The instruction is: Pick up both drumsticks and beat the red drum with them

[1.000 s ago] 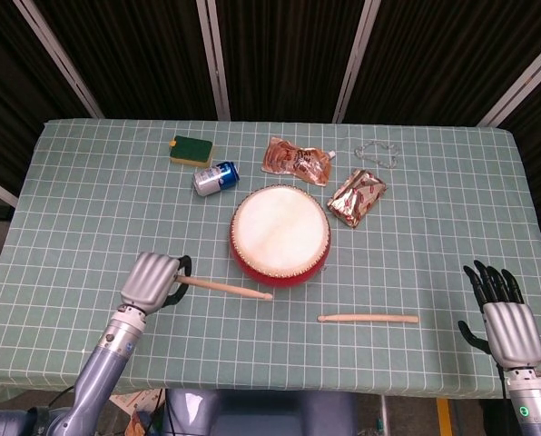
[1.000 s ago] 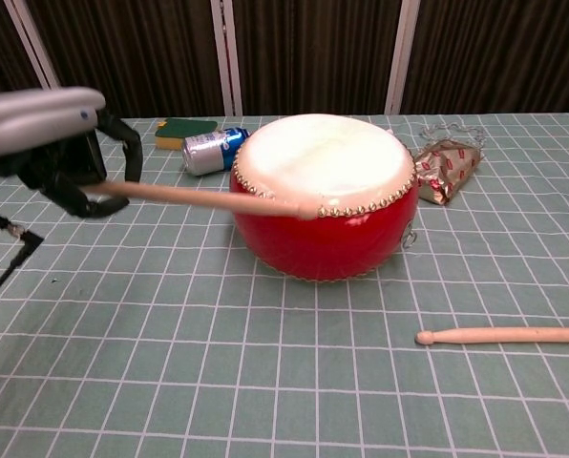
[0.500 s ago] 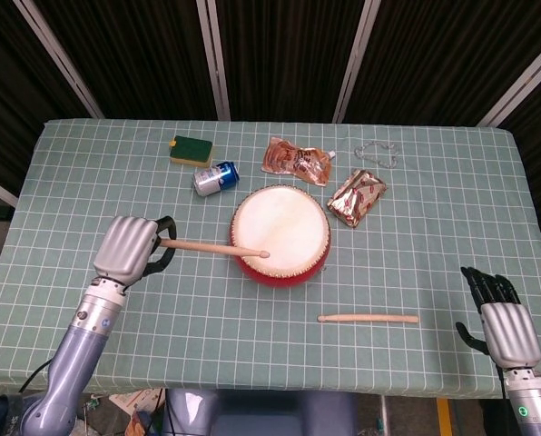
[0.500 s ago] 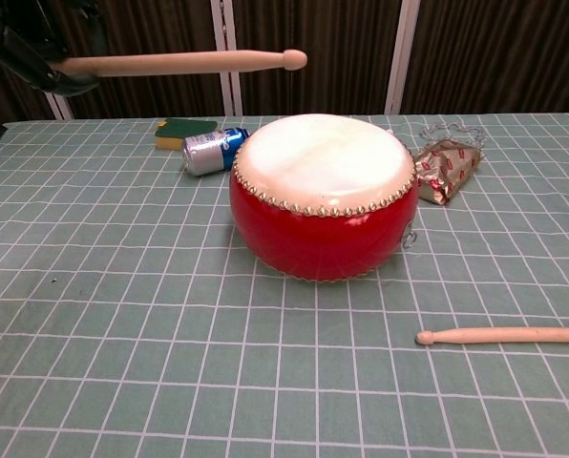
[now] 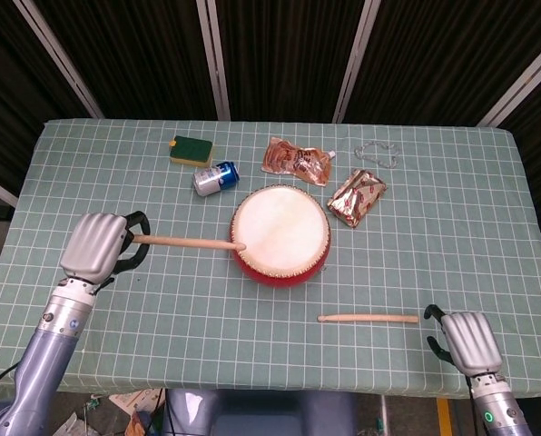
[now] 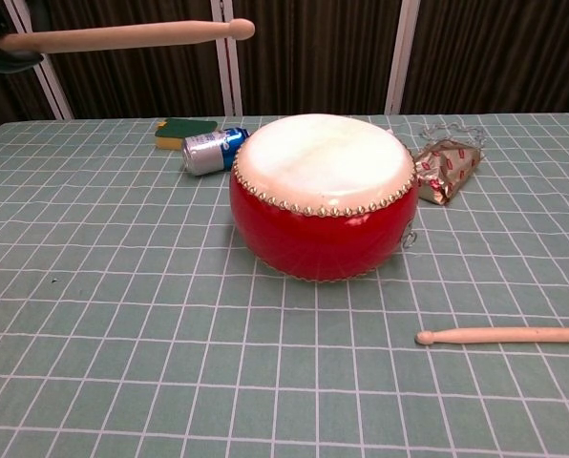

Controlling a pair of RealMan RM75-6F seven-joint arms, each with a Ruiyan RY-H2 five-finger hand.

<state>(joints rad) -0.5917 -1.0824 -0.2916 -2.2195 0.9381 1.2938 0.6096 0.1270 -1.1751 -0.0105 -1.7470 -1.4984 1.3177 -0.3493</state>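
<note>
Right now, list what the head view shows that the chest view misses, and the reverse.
Head view only: the right hand near the end of the second drumstick on the table, and an orange packet. Chest view only: the held drumstick is raised well above the red drum. Both share the drum, both drumsticks, the can, green sponge and foil packet.

Counting what is sitting in front of me on the table (image 5: pixel 89 173).

I am seeing two drumsticks: one raised drumstick (image 5: pixel 187 242) and one lying drumstick (image 5: pixel 368 318) near right. One red drum (image 5: pixel 280 235), one blue can (image 5: pixel 215 177), one green sponge (image 5: pixel 191 149), two foil packets: orange packet (image 5: pixel 294 160), brown packet (image 5: pixel 358 197). One clear wrapper (image 5: pixel 377 151) is lying far right.
</note>
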